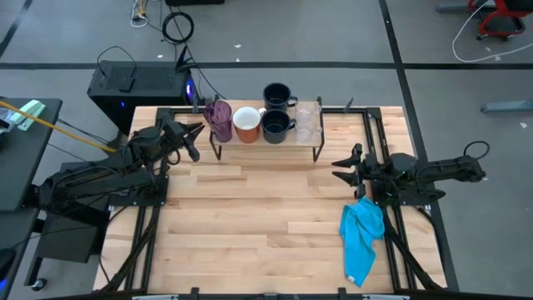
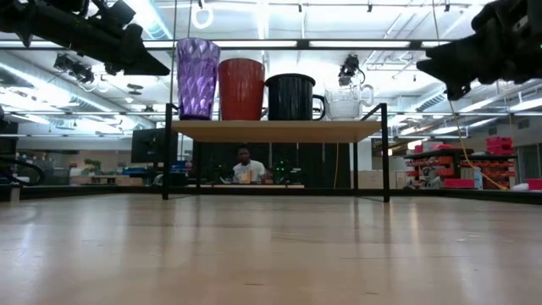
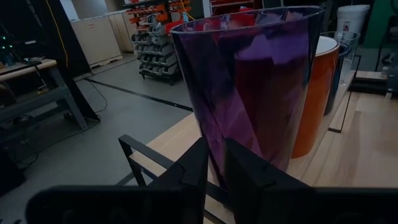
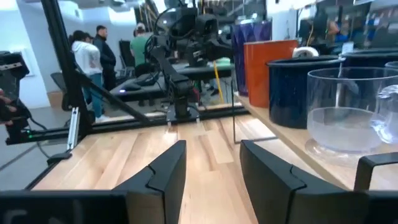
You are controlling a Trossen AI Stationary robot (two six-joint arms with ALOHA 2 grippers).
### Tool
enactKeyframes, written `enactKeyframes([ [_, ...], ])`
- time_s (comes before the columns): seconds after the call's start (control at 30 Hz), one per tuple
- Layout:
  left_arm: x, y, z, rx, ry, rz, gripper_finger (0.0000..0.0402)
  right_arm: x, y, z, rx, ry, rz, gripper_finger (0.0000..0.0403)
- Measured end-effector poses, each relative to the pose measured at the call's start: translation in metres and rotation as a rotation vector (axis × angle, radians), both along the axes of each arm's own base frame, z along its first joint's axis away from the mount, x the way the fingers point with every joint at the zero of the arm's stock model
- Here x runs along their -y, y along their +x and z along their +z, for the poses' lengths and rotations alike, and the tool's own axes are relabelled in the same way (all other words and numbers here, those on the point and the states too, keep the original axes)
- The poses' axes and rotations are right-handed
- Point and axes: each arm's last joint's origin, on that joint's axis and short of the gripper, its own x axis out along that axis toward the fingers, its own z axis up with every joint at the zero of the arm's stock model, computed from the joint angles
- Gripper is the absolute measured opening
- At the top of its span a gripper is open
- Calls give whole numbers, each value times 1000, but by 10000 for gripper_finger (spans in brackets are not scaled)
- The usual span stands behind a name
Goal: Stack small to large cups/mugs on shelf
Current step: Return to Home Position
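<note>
**A:** Why that order on the shelf [image 2: 275, 130]?

**B:** It runs by size. The purple tumbler [image 1: 220, 119] stands at the shelf's left-arm end. Next come the white-and-orange mug [image 1: 246, 123] and a navy mug [image 1: 276, 125], with the clear glasses [image 1: 307, 122] at the right-arm end. A second navy mug [image 1: 276, 95] stands behind the first, by the shelf's far edge. Seen from counter height the tops step down in turn, so I'd judge the sorting done.

**A:** And the arms?

**B:** Neither touches anything. The left pincer [image 1: 200, 131] hangs just beside the shelf's tumbler end and points at the tumbler. Its fingers are nearly pressed together, only a slit between them, gripping nothing. The right pincer [image 1: 336, 168] sits near the shelf's glass end, out over the counter [image 1: 250, 217], fingers spread and empty.

**A:** Any worry?

**B:** The left one is close to the tumbler, and a careless swing might tip it. The blue cloth [image 1: 362, 237] lies well apart from the shelf.
</note>
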Motion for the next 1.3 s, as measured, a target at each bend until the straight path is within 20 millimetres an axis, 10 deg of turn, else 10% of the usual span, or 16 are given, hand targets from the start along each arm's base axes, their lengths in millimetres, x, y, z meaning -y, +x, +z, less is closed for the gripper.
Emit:
enactKeyframes([
  [0.6, 25, 3, 7, 226, -197, -259, 59, 0, 0, -15, 27, 18, 5, 157],
  [0.93, 44, 7, -66, 256, -181, -303, 64, 0, 0, -15, 35, 123, 4, 158],
  [1.3, 45, -5, -85, 165, -187, -295, 57, -3, 0, -10, 79, 184, 116, 159],
])
